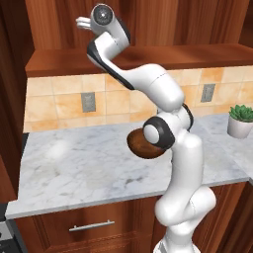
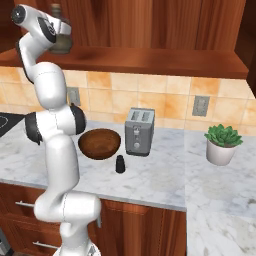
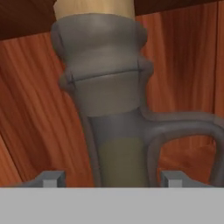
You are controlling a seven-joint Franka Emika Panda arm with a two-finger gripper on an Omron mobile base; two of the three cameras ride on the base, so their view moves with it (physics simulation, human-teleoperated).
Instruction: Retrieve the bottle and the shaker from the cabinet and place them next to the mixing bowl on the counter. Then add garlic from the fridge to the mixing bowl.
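A grey glass bottle [image 3: 118, 109] with a cork stopper and a side handle stands upright in the wooden cabinet, and it also shows behind my hand in the right base view [image 2: 61, 40]. My gripper [image 3: 112, 178] is raised to it and open. One fingertip sits on each side of the bottle's lower neck, with a gap left on both sides. From the left, the gripper [image 1: 82, 21] points into the cabinet. The small black shaker [image 2: 120, 164] stands on the counter just in front of the brown mixing bowl [image 2: 99, 143]. The fridge and garlic are out of view.
A silver toaster [image 2: 139, 131] stands right of the bowl. A potted plant [image 2: 222, 143] sits at the counter's right corner. The cabinet's wooden shelf edge [image 2: 150, 57] runs above the tiled backsplash. A stove corner [image 2: 6, 120] shows at far left.
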